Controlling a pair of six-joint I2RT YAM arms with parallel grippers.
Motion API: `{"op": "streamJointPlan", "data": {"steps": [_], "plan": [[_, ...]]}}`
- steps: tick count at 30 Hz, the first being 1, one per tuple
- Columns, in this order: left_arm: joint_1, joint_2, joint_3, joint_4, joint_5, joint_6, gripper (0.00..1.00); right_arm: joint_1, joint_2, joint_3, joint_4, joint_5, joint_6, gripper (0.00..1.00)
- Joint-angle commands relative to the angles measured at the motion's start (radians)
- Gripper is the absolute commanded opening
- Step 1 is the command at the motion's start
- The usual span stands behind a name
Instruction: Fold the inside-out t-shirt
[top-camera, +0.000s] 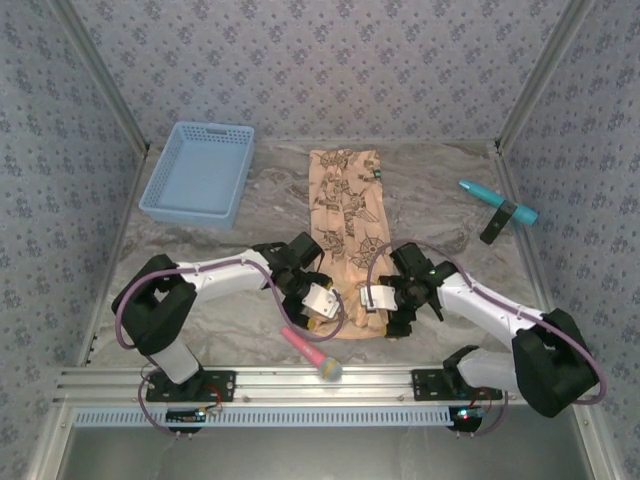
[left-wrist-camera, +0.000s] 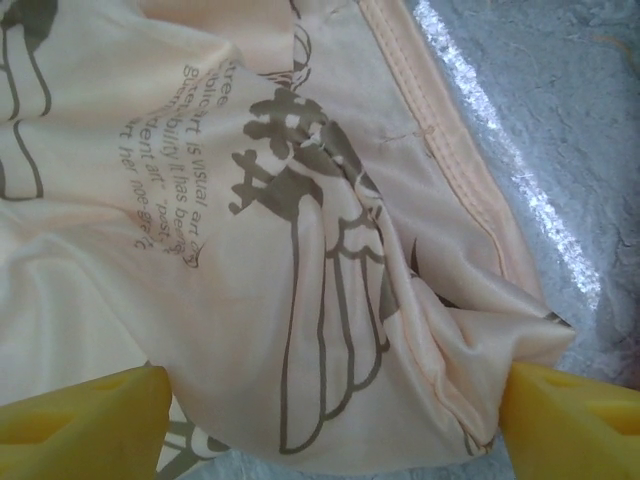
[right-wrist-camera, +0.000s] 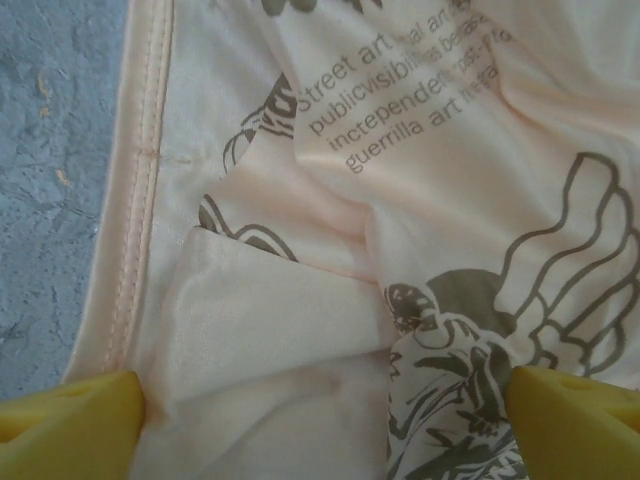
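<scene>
Two side folds look done: peach-tan printed cloth t-shirt (top-camera: 345, 205) lies as a long narrow strip mid grey marbled table (top-camera: 430, 200), near end btwn left gripper (top-camera: 318, 318) & right gripper (top-camera: 386, 322), both spread wide w/ nothing pinched, lengthwise folds prob. left.

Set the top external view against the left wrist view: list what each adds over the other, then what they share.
Top external adds the blue basket, a teal pen-like tool, a pink-handled tool, the right gripper and the full long outline of the inside-out t-shirt. Left wrist adds close detail: printed lettering, the stitched hem, yellow fingertips spread wide. Both share the shirt, the marbled table and the left gripper.
</scene>
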Motion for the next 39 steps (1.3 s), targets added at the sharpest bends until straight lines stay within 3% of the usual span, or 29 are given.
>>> {"op": "streamJointPlan", "data": {"steps": [1, 9, 14, 17, 18, 20, 22, 25, 27, 31, 37, 39], "plan": [[-0.022, 0.020, 0.025, -0.069, 0.064, 0.066, 0.84, 0.015, 0.020, -0.007, -0.023, 0.006, 0.002, 0.98], [-0.059, -0.023, 0.017, -0.156, 0.101, 0.052, 0.84, 0.061, 0.053, 0.038, -0.173, -0.049, 0.030, 0.99], [-0.061, -0.033, -0.071, -0.017, 0.068, 0.051, 0.84, 0.087, 0.027, -0.056, 0.005, 0.124, 0.030, 0.98], [-0.061, 0.015, -0.045, -0.008, 0.040, 0.042, 0.76, 0.101, 0.019, -0.102, 0.092, 0.211, 0.029, 0.94], [-0.061, 0.027, -0.041, -0.007, 0.039, 0.038, 0.72, 0.110, 0.015, -0.117, 0.118, 0.240, 0.029, 0.90], [-0.062, 0.038, -0.044, 0.003, 0.043, 0.022, 0.60, 0.137, 0.010, -0.126, 0.132, 0.297, 0.029, 0.72], [-0.062, 0.031, -0.057, 0.013, 0.042, 0.012, 0.46, 0.181, 0.031, -0.080, 0.055, 0.362, 0.035, 0.38], [-0.064, 0.015, -0.048, -0.007, 0.043, 0.012, 0.22, 0.213, 0.018, -0.049, -0.023, 0.396, 0.044, 0.04], [-0.064, 0.005, -0.017, -0.048, 0.044, 0.012, 0.10, 0.214, -0.034, -0.061, -0.023, 0.367, 0.061, 0.01], [-0.064, -0.032, 0.051, -0.173, 0.048, -0.005, 0.01, 0.184, -0.173, -0.050, -0.068, 0.263, 0.074, 0.00], [-0.062, -0.162, 0.055, -0.300, 0.075, -0.060, 0.00, 0.007, -0.312, 0.021, -0.181, 0.024, 0.050, 0.00], [-0.062, -0.205, 0.050, -0.339, 0.106, -0.092, 0.00, -0.006, -0.323, 0.065, -0.266, -0.045, 0.005, 0.00]]}}
